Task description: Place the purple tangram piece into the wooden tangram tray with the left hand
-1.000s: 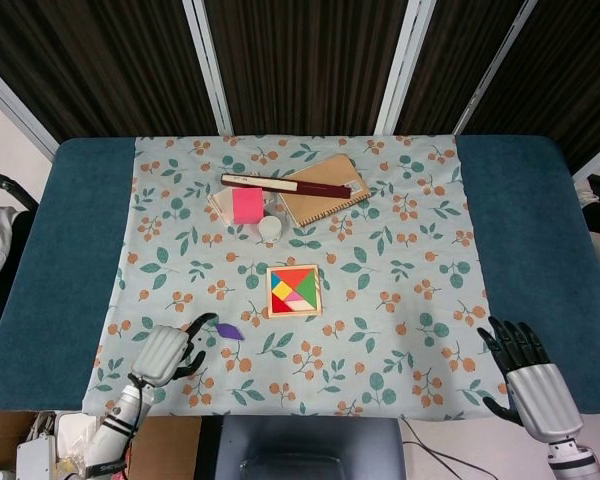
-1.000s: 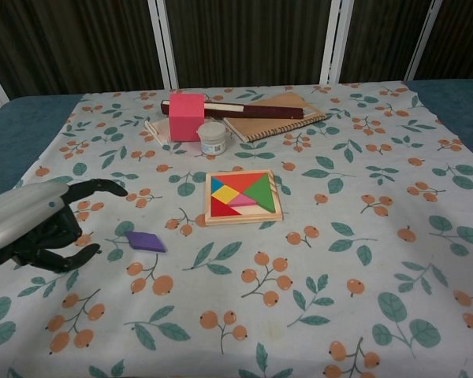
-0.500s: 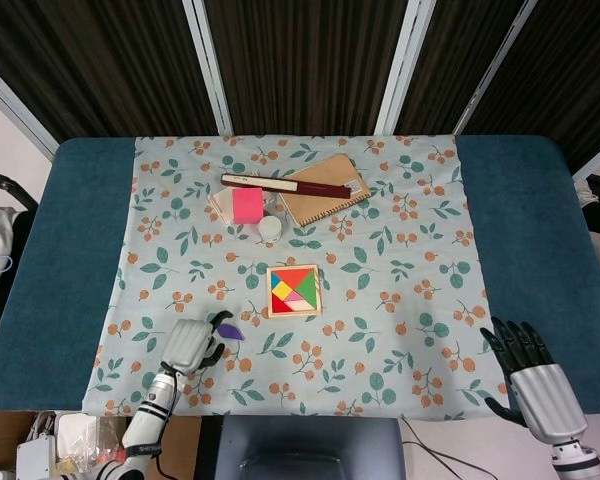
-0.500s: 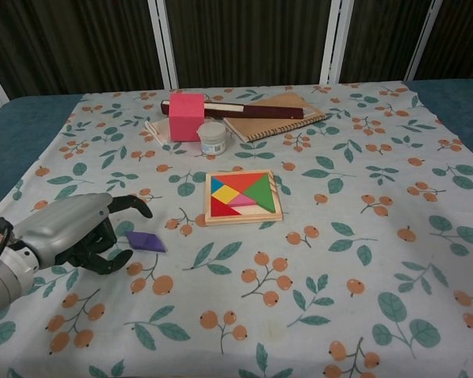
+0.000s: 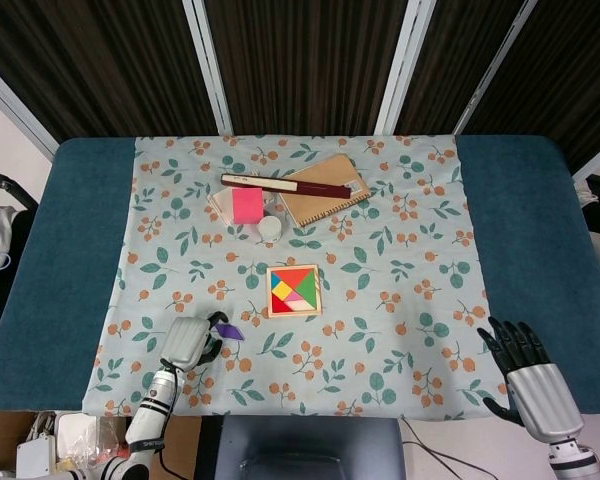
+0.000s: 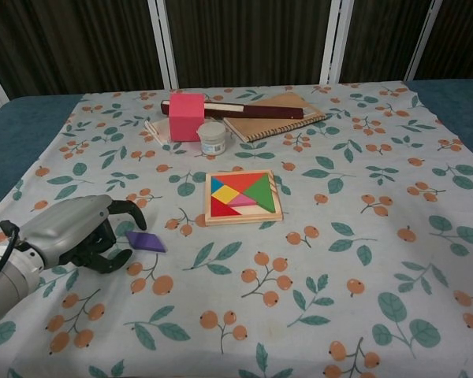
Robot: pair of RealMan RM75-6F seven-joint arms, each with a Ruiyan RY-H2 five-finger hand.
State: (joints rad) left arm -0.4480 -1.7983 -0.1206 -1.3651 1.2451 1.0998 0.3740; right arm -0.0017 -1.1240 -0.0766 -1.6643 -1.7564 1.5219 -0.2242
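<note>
Left hand (image 6: pixel 75 234) hovering beside purple tangram piece (image 6: pixel 146 241), fingers apart, holding nothing. Piece lying flat, thin; fingers risking pushing it away, missing wooden tangram tray (image 6: pixel 243 197).

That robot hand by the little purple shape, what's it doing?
The robot's left hand is reaching for the purple tangram piece, which lies flat on the flowery tablecloth. Its fingers curl around the piece's left end, but the piece is not lifted yet. The wooden tangram tray sits a little further back and to the right, already holding colourful pieces. The right hand rests open at the near right edge, holding nothing.
</note>
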